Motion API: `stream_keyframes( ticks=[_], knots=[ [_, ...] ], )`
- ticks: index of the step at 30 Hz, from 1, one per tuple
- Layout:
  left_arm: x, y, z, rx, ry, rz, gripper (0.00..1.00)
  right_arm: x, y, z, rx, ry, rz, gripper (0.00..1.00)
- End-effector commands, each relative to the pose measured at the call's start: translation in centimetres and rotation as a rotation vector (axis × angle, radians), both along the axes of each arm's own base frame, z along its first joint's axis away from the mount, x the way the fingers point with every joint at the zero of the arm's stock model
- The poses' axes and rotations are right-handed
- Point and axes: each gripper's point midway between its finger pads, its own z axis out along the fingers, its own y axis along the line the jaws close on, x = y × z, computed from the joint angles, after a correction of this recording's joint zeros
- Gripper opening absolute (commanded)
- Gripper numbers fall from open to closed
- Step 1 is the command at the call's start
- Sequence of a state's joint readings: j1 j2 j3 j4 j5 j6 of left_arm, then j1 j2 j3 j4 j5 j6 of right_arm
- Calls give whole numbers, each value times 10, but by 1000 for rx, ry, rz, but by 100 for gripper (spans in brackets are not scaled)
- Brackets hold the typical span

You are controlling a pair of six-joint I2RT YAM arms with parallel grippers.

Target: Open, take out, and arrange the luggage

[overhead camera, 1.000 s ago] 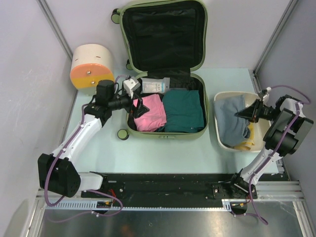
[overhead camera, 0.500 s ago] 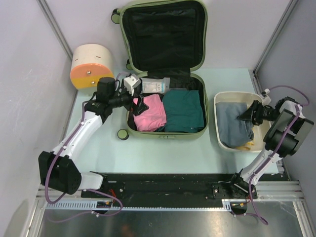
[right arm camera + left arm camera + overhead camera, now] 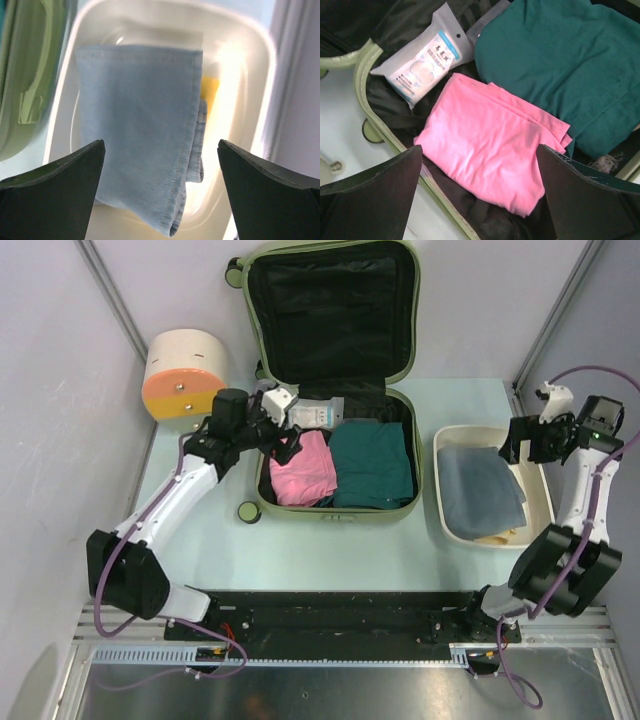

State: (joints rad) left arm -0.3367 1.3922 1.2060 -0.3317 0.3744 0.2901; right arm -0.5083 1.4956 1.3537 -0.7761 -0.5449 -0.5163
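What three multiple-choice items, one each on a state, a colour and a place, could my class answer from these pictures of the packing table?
1. How does the luggage stand? A zipped shut; B open, lid swung back; C open and empty.
2. What colour is the cloth folded beside the teal cloth? A yellow; B white; C pink.
3. Where does the denim cloth lie? A in the white basin; B in the lid; C under the teal cloth.

Key:
1 B, the lid's black lining faces the top camera and things lie in the lower half.
2 C, the pink cloth lies next to the teal one in the left wrist view.
3 A, the right wrist view shows it inside the basin.
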Motion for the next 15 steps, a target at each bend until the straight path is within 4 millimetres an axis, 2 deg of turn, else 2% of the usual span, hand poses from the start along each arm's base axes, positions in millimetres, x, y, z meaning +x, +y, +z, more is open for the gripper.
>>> stream_keyframes(
  ticks=[1, 4, 5, 6, 9, 10, 11, 14, 15],
  knots=[
    [12, -18, 20, 87, -137, -104, 100, 20, 6, 73, -130, -270, 31, 100],
    [-5, -48, 10, 159, -205, -318, 100, 26, 48, 100, -71, -353, 87, 100],
    [-18, -69, 2, 166, -218, -419, 100, 23, 62, 110, -39, -377, 122, 100],
    [-23, -78, -3, 212, -271, -498, 99, 19, 90, 116, 26, -404, 236, 100],
    [-41, -111, -35, 265, -284, -670, 94, 14, 127, 111, 60, -369, 325, 100],
    [-43, -119, -40, 272, -287, -701, 91, 8, 148, 104, 73, -338, 380, 100],
    [-46, -132, -58, 287, -258, -738, 89, 6, 158, 101, 71, -322, 408, 100],
    [-50, -155, -70, 288, -242, -789, 89, 6, 172, 86, 107, -258, 421, 100],
    [-53, -161, -83, 288, -213, -813, 89, 7, 174, 81, 138, -233, 410, 100]
  ],
)
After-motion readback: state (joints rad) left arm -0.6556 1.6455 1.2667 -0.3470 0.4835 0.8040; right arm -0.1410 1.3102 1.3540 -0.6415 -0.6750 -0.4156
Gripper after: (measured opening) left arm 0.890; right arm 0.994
